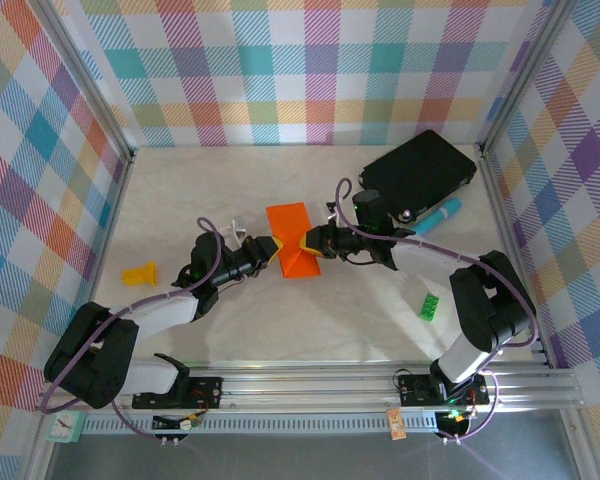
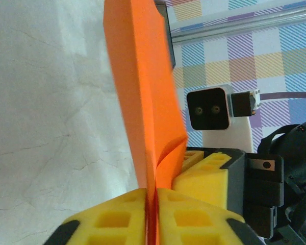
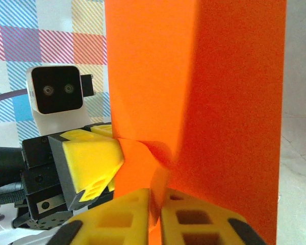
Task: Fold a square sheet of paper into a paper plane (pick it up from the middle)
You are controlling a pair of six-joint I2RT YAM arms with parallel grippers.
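Where it folds, orange sheet [image 1: 291,232] pinched by left tool [image 1: 277,246], right tool [image 1: 307,241] seemingly gripping it too.

The top camera sits high up and looks down on the whole desk [image 1: 280,340] from far off. The left wrist camera looks along the left gripper [image 2: 152,214], very near the paper [image 2: 143,92]. The right wrist camera looks along the right gripper [image 3: 155,217], just as near. The two wrist cameras face each other. All three see the paper.

Matt, smooth orange paper sheet [image 1: 292,240]
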